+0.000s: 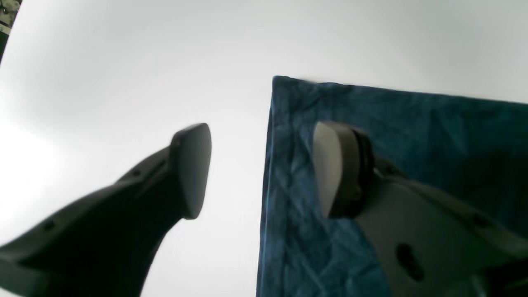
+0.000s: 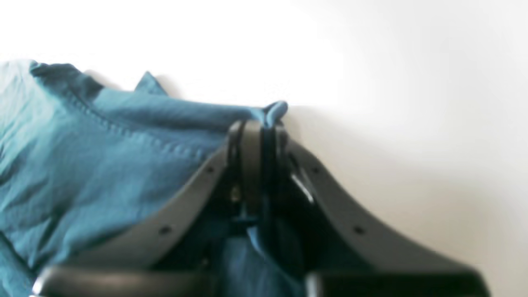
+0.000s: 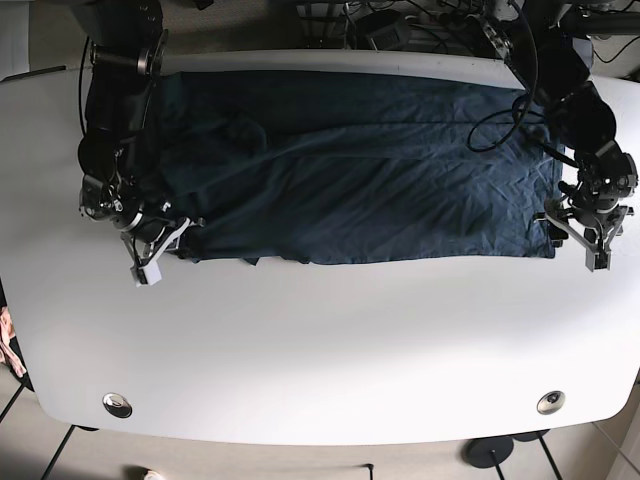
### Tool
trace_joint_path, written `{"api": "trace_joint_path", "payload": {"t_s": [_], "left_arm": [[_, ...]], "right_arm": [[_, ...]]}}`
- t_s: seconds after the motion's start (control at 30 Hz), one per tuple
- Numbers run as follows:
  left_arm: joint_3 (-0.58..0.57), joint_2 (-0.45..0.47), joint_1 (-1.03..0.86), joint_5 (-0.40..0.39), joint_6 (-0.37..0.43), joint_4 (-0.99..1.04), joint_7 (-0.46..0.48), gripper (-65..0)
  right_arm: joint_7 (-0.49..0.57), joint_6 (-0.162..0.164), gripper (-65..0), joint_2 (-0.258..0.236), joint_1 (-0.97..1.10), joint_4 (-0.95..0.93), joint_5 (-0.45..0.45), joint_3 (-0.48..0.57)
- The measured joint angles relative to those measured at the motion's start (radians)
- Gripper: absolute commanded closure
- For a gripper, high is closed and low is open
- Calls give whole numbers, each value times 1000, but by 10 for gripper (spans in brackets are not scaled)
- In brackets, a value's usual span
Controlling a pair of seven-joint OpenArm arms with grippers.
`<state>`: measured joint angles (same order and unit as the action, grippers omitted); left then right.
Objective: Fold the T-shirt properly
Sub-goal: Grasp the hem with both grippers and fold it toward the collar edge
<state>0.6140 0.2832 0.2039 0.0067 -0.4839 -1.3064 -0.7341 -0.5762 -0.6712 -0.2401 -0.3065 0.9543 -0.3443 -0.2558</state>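
Observation:
The dark blue T-shirt (image 3: 350, 170) lies spread flat across the back half of the white table (image 3: 320, 340). In the left wrist view my left gripper (image 1: 264, 173) is open and straddles the shirt's side edge just below a corner. One finger (image 1: 334, 173) is over the cloth (image 1: 412, 123), the other over bare table. In the base view it (image 3: 577, 235) sits at the shirt's front right corner. In the right wrist view my right gripper (image 2: 256, 132) is shut on a bunched fold of the shirt (image 2: 82, 156). In the base view it (image 3: 165, 240) is at the front left corner.
Cables and arm bases (image 3: 420, 25) crowd the table's back edge. Two round metal grommets (image 3: 117, 404) (image 3: 549, 402) sit near the front corners. The table's rounded front edge (image 3: 320, 440) drops to the floor.

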Motion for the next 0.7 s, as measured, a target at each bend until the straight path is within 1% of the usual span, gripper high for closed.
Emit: {"api": "trace_joint_path", "payload": {"t_s": [0.03,0.07,0.1,0.2,0.23,0.27,0.3,0.37,0.4,0.5,0.53,0.57,0.6,0.7], "left_arm": [[3,29,42,3,29,93,26,-475],[10,44,72,8,42,158,28,-487],[10,64,109,11,42,248,48,-487],[6,78,177,9,37,408,55,-489],[5,78,189,9,34,433,55,-489],[5,80,199,9,10,454,55,-489],[-18,88,204,8,-38,476,66,-487],[-66,95,207,9,-82,489,78,-486],[-84,94,207,8,-93,489,78,-486],[-112,89,209,6,-94,489,81,-483],[-113,89,209,0,-94,489,82,-469],[-113,89,209,0,-94,489,85,-439],[-113,89,206,0,-93,489,85,-396],[-112,92,194,-7,-94,489,105,-233]], "right_arm": [[0,0,-49,-1,0,0,0,0],[0,0,-49,-1,0,0,0,0],[0,0,-49,0,0,0,0,0],[0,0,-49,-1,0,0,0,0],[0,0,-49,-1,0,0,0,0],[0,0,-49,-1,0,0,0,0],[0,0,-49,-1,0,0,0,0],[0,0,-49,-1,0,0,0,0],[0,0,-49,-1,0,0,0,0],[0,0,-49,0,0,0,-3,0],[0,0,-49,0,0,0,-3,0],[0,0,-49,0,0,0,-3,0],[0,0,-49,0,0,0,-2,0],[0,0,-49,-1,0,0,-1,-2]]}}
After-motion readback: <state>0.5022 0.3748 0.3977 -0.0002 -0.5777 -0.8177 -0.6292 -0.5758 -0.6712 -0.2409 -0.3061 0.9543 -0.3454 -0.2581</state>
